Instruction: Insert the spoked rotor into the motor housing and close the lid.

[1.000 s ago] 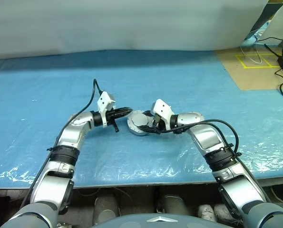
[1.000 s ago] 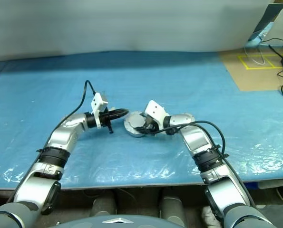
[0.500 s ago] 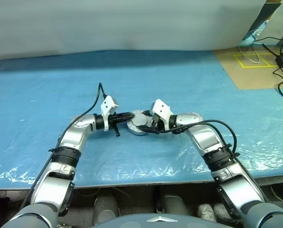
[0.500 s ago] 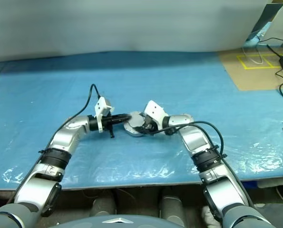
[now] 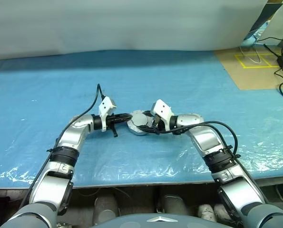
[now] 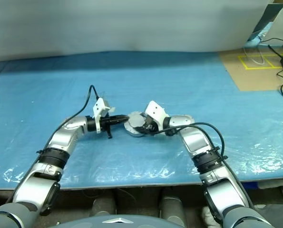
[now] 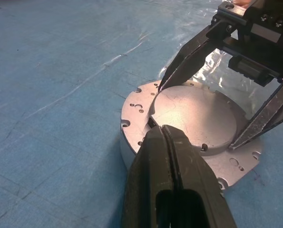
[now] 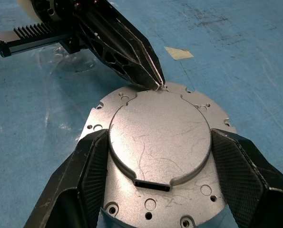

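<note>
So over the last second the left gripper (image 8: 156, 84), fingers pinched shut on nothing, came in from close by and now has its tips on the edge of the lid (image 8: 160, 130). Lid's down flat on the housing (image 7: 136, 107), sitting between the right gripper's (image 7: 200, 114) spread fingers, which brace its rim. Rotor's presumably inside, can't tell. Looks like final press-down

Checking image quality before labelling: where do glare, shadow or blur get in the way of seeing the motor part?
Left wrist view: the lid reflects light evenly, the plastic sheet behind it glares, and the shut left hand is near and soft. Right wrist view: the lid is sharp, scratches legible; a shadow lies under the housing. Head views: even lighting, the right hand hides part of it.
</note>
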